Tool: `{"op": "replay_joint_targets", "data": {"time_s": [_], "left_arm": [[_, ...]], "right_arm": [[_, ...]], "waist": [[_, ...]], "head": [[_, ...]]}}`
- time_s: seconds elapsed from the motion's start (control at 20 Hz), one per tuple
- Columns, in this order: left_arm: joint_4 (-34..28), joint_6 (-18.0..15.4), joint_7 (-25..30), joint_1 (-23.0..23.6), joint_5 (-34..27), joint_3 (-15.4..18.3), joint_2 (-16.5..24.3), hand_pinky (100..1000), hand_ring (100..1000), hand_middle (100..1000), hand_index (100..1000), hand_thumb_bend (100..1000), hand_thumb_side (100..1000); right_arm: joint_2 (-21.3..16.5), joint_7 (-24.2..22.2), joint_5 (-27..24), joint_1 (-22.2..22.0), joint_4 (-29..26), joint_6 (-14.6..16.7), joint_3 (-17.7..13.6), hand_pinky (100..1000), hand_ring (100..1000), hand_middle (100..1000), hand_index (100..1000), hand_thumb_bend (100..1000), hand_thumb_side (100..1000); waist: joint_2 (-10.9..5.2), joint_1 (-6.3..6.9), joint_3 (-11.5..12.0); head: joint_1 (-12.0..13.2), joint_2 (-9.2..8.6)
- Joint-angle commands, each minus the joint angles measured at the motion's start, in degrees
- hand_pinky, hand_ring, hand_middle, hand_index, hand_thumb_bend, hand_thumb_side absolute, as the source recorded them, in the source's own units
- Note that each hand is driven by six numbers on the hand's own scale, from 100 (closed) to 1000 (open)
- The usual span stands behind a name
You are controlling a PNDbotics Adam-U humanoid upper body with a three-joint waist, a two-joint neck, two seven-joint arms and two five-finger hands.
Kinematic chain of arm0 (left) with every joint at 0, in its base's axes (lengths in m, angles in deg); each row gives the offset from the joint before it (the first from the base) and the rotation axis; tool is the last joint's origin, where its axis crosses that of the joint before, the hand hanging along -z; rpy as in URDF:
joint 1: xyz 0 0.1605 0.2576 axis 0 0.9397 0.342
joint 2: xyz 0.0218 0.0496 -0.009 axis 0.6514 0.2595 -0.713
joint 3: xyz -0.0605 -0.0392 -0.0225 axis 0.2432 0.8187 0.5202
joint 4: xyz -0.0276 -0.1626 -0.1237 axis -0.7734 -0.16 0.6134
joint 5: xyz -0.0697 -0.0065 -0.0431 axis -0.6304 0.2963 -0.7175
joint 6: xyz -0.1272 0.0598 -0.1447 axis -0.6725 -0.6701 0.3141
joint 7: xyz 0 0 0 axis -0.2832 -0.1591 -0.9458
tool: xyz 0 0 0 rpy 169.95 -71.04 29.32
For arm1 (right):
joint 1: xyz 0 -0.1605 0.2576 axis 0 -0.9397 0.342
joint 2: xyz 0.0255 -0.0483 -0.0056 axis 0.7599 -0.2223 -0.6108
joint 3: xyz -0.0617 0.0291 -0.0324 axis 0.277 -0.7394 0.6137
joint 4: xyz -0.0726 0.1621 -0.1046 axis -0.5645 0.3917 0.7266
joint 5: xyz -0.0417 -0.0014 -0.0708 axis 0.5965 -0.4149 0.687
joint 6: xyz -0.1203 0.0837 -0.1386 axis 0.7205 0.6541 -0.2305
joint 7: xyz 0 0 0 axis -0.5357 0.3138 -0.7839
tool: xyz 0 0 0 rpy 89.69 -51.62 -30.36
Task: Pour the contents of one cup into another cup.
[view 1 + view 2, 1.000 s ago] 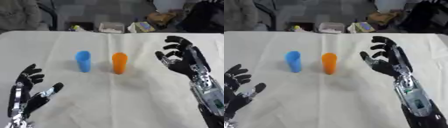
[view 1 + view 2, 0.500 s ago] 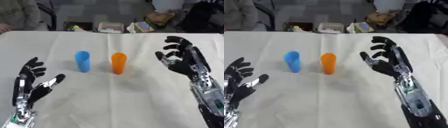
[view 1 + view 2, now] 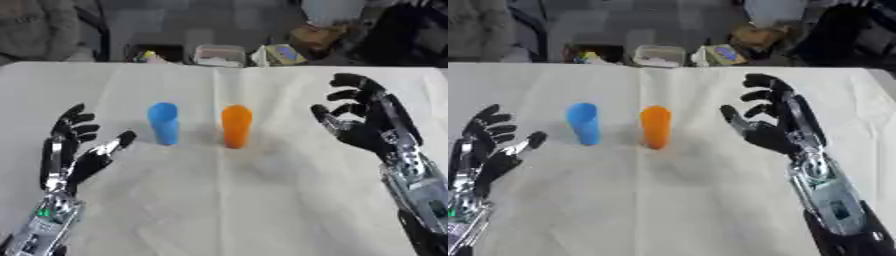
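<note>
A blue cup (image 3: pixel 163 123) and an orange cup (image 3: pixel 235 126) stand upright side by side on the white tablecloth (image 3: pixel 227 200), blue on the left. My left hand (image 3: pixel 73 155) is open, fingers spread and pointing forward, to the left of the blue cup and apart from it. To the right of the orange cup my right hand (image 3: pixel 366 125) is open with its palm turned toward that cup and a clear gap between them. Neither hand holds anything. What the cups contain does not show.
Beyond the table's far edge lie a clear box (image 3: pixel 219 54), a small packet (image 3: pixel 283 53) and other clutter on a dark floor. A person's sleeve (image 3: pixel 39 27) shows at the far left corner.
My left hand has moved forward from the lower left corner toward the blue cup. The right hand has barely moved. Both cups stand where they were.
</note>
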Motion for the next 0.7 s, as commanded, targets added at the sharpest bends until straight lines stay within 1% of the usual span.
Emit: {"op": "replay_joint_targets", "data": {"time_s": [0.05,0.1,0.15,0.2,0.4,0.7], "left_arm": [[3.09,-0.45,0.00,-3.03,-1.11,-0.49,1.72,714,679,686,868,1000,343],[4.13,-0.65,0.06,-3.97,-1.41,-0.61,1.82,714,678,686,868,1000,342],[4.94,-0.94,0.14,-4.67,-1.68,-0.71,1.89,713,678,683,867,1000,363],[5.64,-1.26,0.31,-5.51,-2.06,-0.88,2.04,713,678,684,868,1000,345],[8.12,-2.17,1.87,-8.66,-2.66,-1.70,3.04,715,679,684,868,1000,364],[11.04,-3.30,4.62,-11.54,-3.28,-2.12,3.44,721,677,679,869,1000,379]], "right_arm": [[-0.45,-0.33,-0.21,0.76,-1.33,0.08,0.07,509,682,729,809,470,184],[-0.39,-0.39,-0.22,0.81,-1.33,0.09,0.13,509,682,729,809,470,183],[-0.34,-0.44,-0.23,0.84,-1.33,0.09,0.17,508,682,729,809,466,176],[-0.27,-0.50,-0.24,0.89,-1.34,0.09,0.24,508,682,729,809,471,183],[-0.01,-0.84,-0.30,1.22,-1.51,0.13,0.55,508,681,728,809,470,181],[0.31,-1.30,-0.36,1.76,-1.84,0.14,0.95,507,681,728,809,468,179]], "waist": [[-0.71,-0.03,-0.29],[-0.65,-0.07,-0.45],[-0.60,-0.10,-0.57],[-0.50,-0.17,-0.82],[-0.03,-0.41,-1.91],[1.00,-0.82,-3.72]], "head": [[0.54,-0.69],[0.65,-0.72],[0.70,-0.76],[0.81,-0.84],[1.34,-1.38],[2.10,-2.56]]}}
